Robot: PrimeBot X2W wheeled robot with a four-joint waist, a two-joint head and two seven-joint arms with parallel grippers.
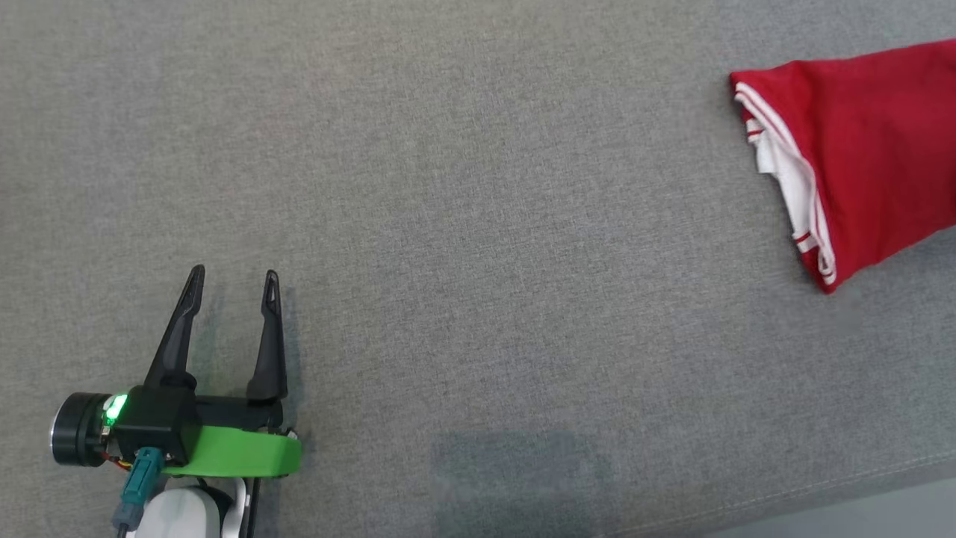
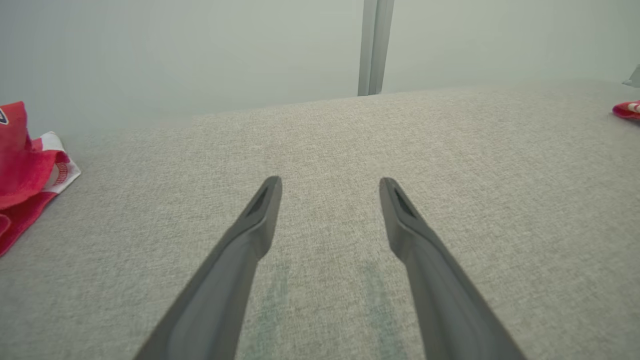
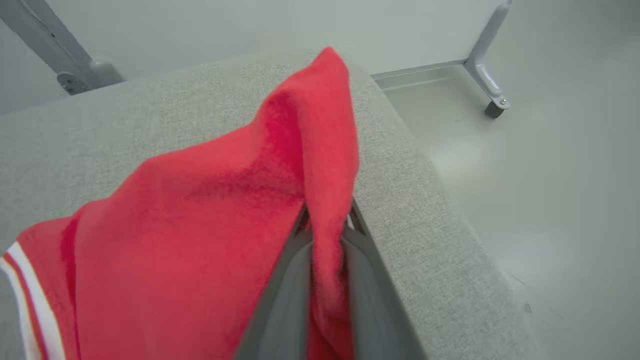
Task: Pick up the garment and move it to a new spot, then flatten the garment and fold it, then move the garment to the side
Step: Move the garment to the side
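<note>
The garment [image 1: 866,157] is red with white trim and lies folded at the far right of the grey fabric surface, running off the head view's right edge. In the right wrist view my right gripper [image 3: 327,220] is shut on a raised fold of the garment [image 3: 210,220], which drapes over and between the fingers near the surface's right edge. My left gripper [image 1: 233,288] is moving at the lower left of the head view, open, with nothing between its fingers [image 2: 260,210]. The left wrist view catches the garment's tip [image 2: 627,109] at its far right.
The grey fabric surface [image 1: 478,224] spans the head view; its front edge [image 1: 821,493] cuts the lower right corner. Another red and white cloth [image 2: 25,165] lies at the left of the left wrist view. Beyond the surface's right edge are pale floor and a wheeled metal leg [image 3: 487,85].
</note>
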